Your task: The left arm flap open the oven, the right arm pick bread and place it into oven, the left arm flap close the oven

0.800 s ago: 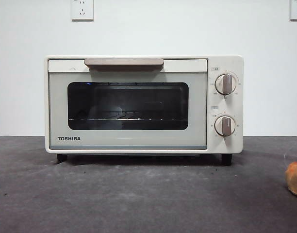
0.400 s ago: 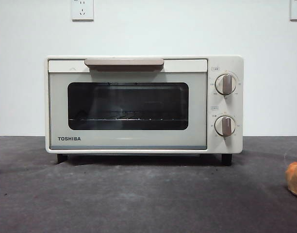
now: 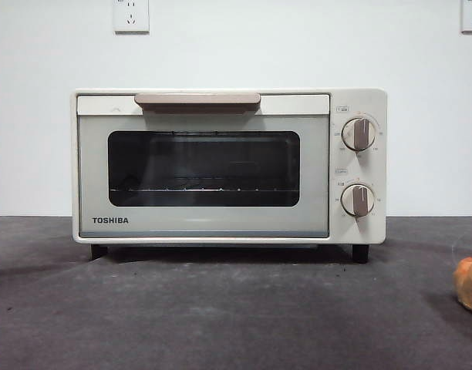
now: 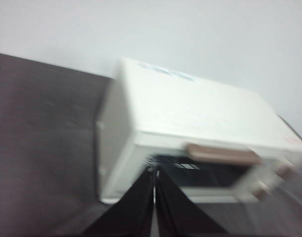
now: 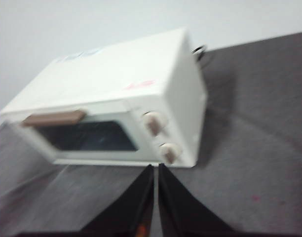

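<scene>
The cream-white TOSHIBA oven (image 3: 228,166) stands at the middle of the dark table, its door shut and the beige bar handle (image 3: 197,99) along the top. The bread (image 3: 470,284), a golden-orange bun, lies on the table at the right edge of the front view, cut off by the frame. My left gripper (image 4: 154,173) is shut and empty, above and in front of the oven (image 4: 190,143), well back from its handle (image 4: 222,154). My right gripper (image 5: 156,169) is shut and empty, in front of the oven's knob side (image 5: 161,136). Both wrist views are blurred. Neither arm shows in the front view.
The oven has two beige knobs (image 3: 359,133) on its right and a wire rack behind the dark glass (image 3: 203,168). A white wall with power sockets (image 3: 131,15) stands behind. The dark table (image 3: 220,308) runs in front of the oven.
The faint reflections in the oven's glass have shifted and faded. The oven and the bread have not moved.
</scene>
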Tool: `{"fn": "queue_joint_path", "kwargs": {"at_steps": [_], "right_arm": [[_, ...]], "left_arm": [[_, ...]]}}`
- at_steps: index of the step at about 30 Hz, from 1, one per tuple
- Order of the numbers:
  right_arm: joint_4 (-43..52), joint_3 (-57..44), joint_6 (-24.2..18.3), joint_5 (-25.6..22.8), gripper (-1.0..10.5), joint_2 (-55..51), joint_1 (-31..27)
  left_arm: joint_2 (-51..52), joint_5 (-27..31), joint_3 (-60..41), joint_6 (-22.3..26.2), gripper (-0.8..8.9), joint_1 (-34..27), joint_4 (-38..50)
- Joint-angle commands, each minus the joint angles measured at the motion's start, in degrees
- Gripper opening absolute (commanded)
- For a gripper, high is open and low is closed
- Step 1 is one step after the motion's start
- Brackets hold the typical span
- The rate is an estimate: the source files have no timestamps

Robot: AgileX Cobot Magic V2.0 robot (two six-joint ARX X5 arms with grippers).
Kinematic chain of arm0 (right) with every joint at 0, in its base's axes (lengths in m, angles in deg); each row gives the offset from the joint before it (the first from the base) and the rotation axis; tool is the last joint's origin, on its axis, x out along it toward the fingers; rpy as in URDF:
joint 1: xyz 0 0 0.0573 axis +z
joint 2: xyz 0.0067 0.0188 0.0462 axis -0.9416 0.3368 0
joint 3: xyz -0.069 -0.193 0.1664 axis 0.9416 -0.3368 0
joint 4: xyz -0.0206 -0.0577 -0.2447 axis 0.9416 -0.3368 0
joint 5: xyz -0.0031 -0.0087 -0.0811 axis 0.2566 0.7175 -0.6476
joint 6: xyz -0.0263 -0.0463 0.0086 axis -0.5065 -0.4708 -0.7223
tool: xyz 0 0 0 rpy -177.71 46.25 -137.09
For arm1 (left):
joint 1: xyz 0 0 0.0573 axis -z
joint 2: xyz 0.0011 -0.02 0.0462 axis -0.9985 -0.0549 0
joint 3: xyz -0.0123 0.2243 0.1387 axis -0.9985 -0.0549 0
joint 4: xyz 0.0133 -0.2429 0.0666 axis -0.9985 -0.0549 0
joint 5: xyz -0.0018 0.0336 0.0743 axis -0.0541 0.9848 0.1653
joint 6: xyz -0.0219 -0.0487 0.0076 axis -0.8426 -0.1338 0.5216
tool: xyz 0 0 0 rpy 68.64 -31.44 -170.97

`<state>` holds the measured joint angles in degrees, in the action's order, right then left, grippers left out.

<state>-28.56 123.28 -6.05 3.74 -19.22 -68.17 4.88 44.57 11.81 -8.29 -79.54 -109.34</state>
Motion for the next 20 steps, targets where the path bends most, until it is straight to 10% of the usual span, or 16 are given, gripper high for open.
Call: {"fn": "queue_joint_path", "kwargs": {"at_steps": [1, 20], "right_arm": [[-2.84, 4.15, -3.61, 3.08, 0.1, 3.10, 0.13], [-8.83, 10.69, -12.31, 7.65, 0.1, 8.48, 7.32]], "left_arm": [[-2.80, -3.41, 3.65, 1.92, 0.12, 1.77, -2.16], [-8.59, -8.11, 12.96, 10.67, 0.34, 12.26, -13.86]]}}
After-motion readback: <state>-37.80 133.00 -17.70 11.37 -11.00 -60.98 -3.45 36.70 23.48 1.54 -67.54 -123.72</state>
